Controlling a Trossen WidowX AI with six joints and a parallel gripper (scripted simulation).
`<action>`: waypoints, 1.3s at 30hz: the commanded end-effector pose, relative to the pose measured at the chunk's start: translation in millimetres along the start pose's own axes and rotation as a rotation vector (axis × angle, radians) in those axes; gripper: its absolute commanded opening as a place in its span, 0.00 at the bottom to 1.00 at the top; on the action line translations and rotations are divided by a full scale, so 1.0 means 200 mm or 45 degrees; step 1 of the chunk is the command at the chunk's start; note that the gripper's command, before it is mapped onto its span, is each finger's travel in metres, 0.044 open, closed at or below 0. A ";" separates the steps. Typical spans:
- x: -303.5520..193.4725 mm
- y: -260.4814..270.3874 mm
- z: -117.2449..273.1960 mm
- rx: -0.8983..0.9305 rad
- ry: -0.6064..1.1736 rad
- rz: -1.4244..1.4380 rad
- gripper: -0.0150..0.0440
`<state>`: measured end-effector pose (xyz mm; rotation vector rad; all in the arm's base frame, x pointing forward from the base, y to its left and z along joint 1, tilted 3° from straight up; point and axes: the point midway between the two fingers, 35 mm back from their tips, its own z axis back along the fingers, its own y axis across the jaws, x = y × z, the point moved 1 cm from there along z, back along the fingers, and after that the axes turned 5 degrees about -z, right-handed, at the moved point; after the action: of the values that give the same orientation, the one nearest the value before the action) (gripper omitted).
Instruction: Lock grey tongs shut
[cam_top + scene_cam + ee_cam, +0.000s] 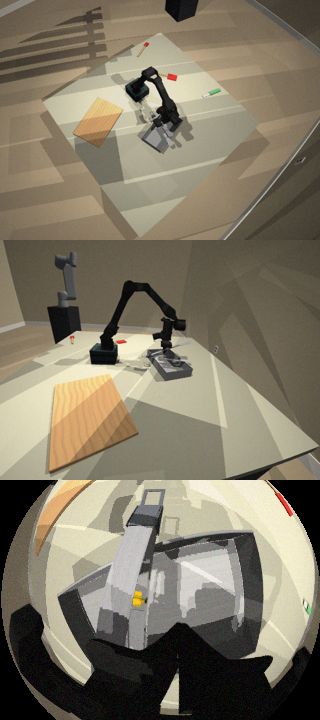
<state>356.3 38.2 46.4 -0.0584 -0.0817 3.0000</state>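
The grey tongs (168,140) (184,344) (131,555) lie across the roasting tin (151,145) (178,374) (254,590), arms spread one above the other. Their hinge end sticks out past the tin wall on the arm base's side, and small yellow parts show between the arms. My gripper (166,351) (180,627) is shut, empty and pointing down low over the tin beside the tongs' arms. In the wrist view the tongs run to the left of its fingertips and partly behind a finger; contact cannot be told. The wooden board (99,121) (87,415) (57,507) is bare.
A red-headed tool (172,77) (120,341) lies beyond the arm base (136,90) (103,357). A smaller red-headed tool (146,44) (72,337) lies near the far corner. A green-handled tool (215,91) (307,607) lies near one table edge. A black pedestal (180,10) (64,322) stands off the table.
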 end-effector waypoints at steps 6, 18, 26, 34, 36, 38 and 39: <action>-0.01 0.05 0.00 0.013 0.006 -0.009 0.00; -0.02 0.15 -0.01 0.044 0.013 -0.022 0.00; -0.03 0.21 -0.01 0.065 0.017 -0.030 0.00; -0.03 0.27 -0.01 0.086 0.019 -0.038 0.00; -0.03 0.29 -0.01 0.091 0.020 -0.040 0.00; -0.03 0.30 -0.01 0.096 0.020 -0.043 0.00; -0.03 0.31 -0.01 0.099 0.020 -0.044 0.00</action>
<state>354.4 -20.2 41.1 -0.0642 0.0320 2.9628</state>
